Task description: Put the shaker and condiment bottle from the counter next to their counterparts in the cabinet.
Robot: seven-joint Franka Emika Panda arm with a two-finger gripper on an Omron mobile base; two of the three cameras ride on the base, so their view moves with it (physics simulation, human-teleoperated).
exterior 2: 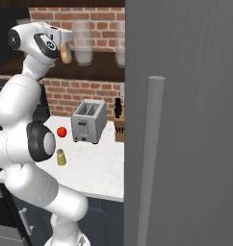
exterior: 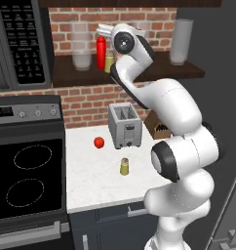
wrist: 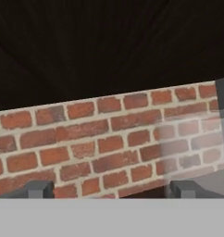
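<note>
The gripper [wrist: 109,189] is up at the cabinet [exterior: 154,73], its two dark fingertips [wrist: 37,189] spread wide with nothing between them but the brick back wall [wrist: 86,139]. It holds nothing. In the right base view the tan condiment bottle [exterior 2: 66,53] stands on the shelf just beside the hand, apparently already set down there, though I cannot tell whether a finger touches it.

In the left base view the red squeeze bottle [exterior: 101,52] stands upright on the same shelf with a small yellow-green shaker [exterior: 109,62] just beside it, next to the wrist; a clear glass jar [exterior: 81,46] stands to one side and another jar [exterior: 181,41] well off to the other.

What the coming move turns on is the shaker [exterior: 124,166] on the counter: it lies well below the gripper, out toward the front of the white counter [exterior: 90,180], upright with its long axis vertical. By my judgement the arm must pull back out of the shelf and swing down to reach it from above or the side.

Around it are a toaster [exterior: 125,125] behind, a red tomato [exterior: 98,142] off to the side nearer the stove [exterior: 27,176], and a knife block [exterior 2: 119,126] beyond the toaster. There is open counter around the shaker. A microwave [exterior: 17,41] hangs beside the cabinet, and a grey door with a long handle [exterior 2: 149,158] fills much of the right base view.
</note>
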